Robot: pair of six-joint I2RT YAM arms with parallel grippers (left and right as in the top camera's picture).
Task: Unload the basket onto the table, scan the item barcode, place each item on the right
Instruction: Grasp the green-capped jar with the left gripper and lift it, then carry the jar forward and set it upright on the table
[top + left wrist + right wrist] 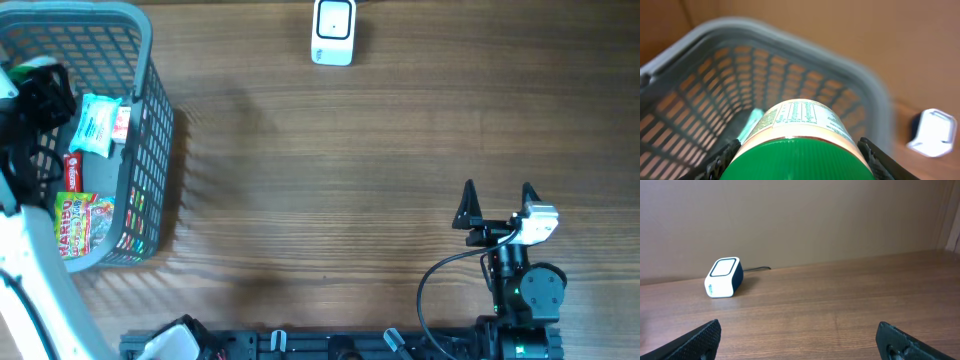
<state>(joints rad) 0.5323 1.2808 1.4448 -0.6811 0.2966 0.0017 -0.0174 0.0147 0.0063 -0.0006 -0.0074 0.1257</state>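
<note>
Jar point(800, 117) only shows clearly in the left wrist view, and its lid point(800, 162) is cut off at the bottom edge. The label print is too small to read and I can't see a barcode. Overhead, my own arm hides most of the jar. Left claw point(797, 145) is partly open, clamped on the green lid, over the basket point(140, 60) at the table's point(350, 180) left edge. Candy bag point(85, 220) and pale packet point(97, 125) lie in the basket. Scanner point(333, 32) sits well apart at the far edge. Right claw point(498, 190) is wide open and holds nothing.
</note>
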